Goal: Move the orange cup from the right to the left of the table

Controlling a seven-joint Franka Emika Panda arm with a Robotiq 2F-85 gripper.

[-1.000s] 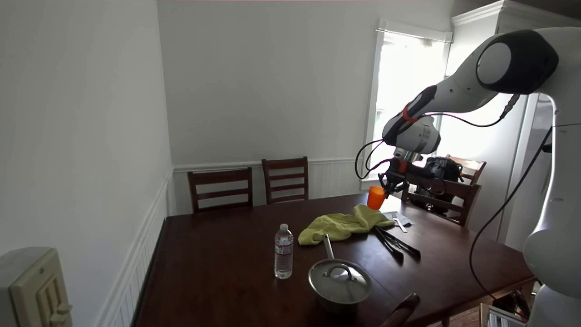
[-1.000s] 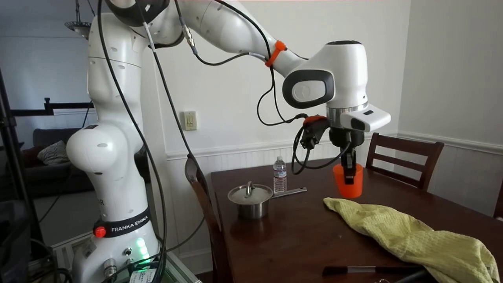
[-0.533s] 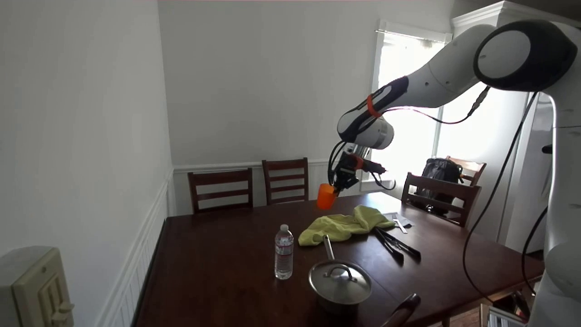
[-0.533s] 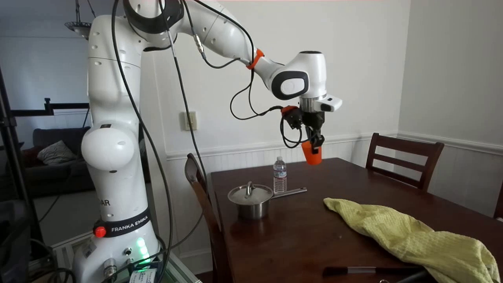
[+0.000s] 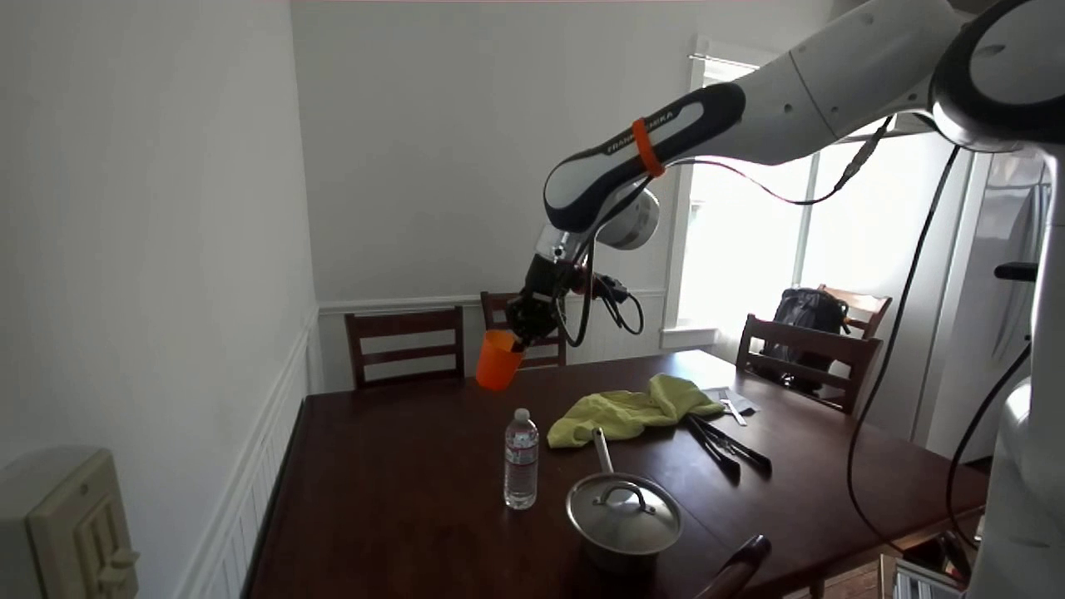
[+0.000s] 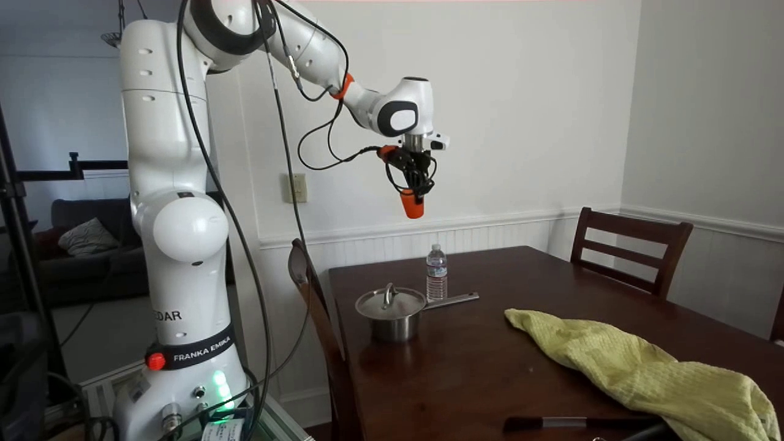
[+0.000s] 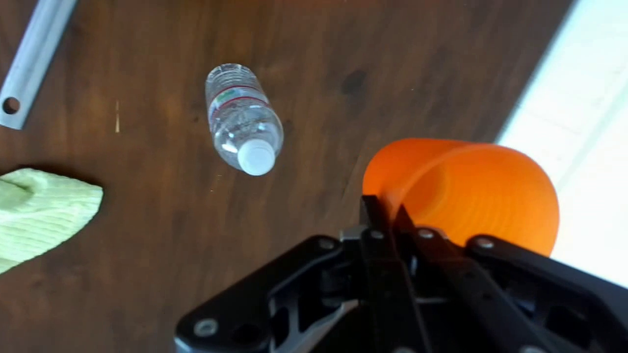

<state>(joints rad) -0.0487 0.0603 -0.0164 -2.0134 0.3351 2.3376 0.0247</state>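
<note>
The orange cup (image 5: 497,364) is in the air above the dark brown table (image 5: 399,474), slightly tilted, beyond and above the water bottle. It also hangs above the table in an exterior view (image 6: 411,207). In the wrist view the orange cup (image 7: 495,191) lies right of the jaws with its open mouth toward the camera. My gripper (image 7: 387,208) is shut on the cup's rim, one finger inside and one outside the wall. The gripper also shows in both exterior views (image 5: 520,343) (image 6: 419,197). Part of the cup's near wall is hidden by the fingers.
A clear water bottle (image 5: 521,462) stands upright near a lidded steel pot (image 5: 622,516); the bottle is left of the jaws in the wrist view (image 7: 245,117). A yellow-green cloth (image 5: 624,416) and black tongs (image 5: 728,449) lie farther right. Chairs (image 5: 406,345) stand along the table's far edge.
My gripper has carried the cup leftward in both exterior views, from beyond the cloth to beyond the bottle. The bottle, pot, cloth and tongs have not moved.
</note>
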